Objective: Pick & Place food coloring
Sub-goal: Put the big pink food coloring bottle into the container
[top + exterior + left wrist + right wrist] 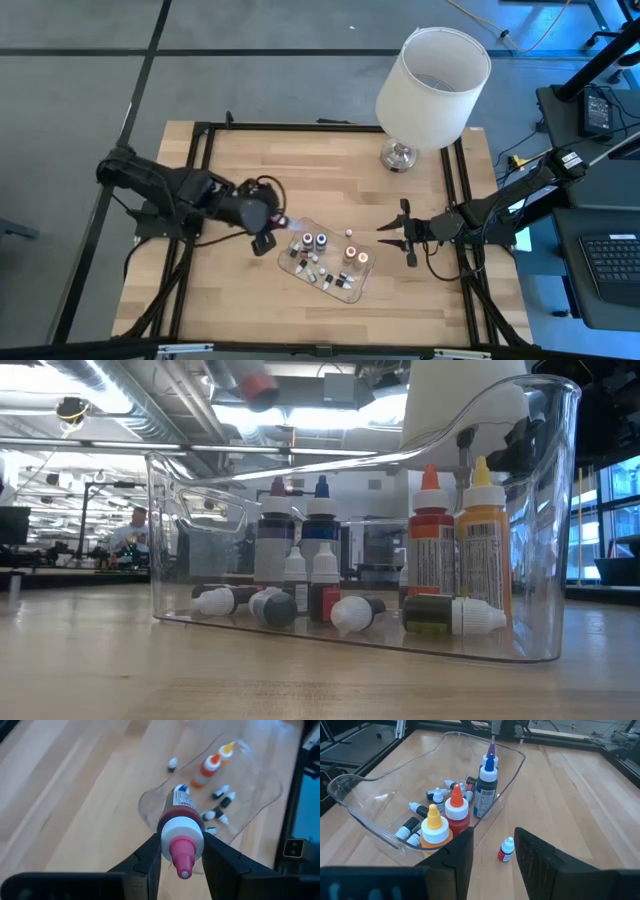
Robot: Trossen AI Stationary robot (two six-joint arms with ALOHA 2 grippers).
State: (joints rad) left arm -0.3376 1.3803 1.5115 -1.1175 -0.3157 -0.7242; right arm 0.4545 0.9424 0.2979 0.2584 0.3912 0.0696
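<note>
While the clear tray (340, 290) sits near the 6 o'clock edge of the tabletop (230, 170), bare wood lies open toward 9, 10 and 12 o'clock, bounded by the black frame rails (197, 190) along both sides. At 1 o'clock stands a lamp (430, 75) with a white shade on a chrome base, well apart from the tray.

Inside the tray, four taller bottles stand upright: a purple-capped one (274, 540) and a blue-capped one (320, 535) side by side, then a red bottle with orange tip (431, 540) touching an orange bottle with yellow tip (484, 545). Several tiny food coloring bottles (345, 610) lie on the tray floor among them. One tiny white-capped bottle (506, 849) stands alone on the wood just outside the tray, at its 1 o'clock side.

At the tray's 9 o'clock rim, the left gripper (182, 852) is clamped on a pink-tipped bottle (181, 827), its fingers pressed against the white collar on both sides. At the tray's 3 o'clock side, the right gripper (398, 236) hovers, fingers spread apart and holding nothing, the lone tiny bottle just ahead of them.
</note>
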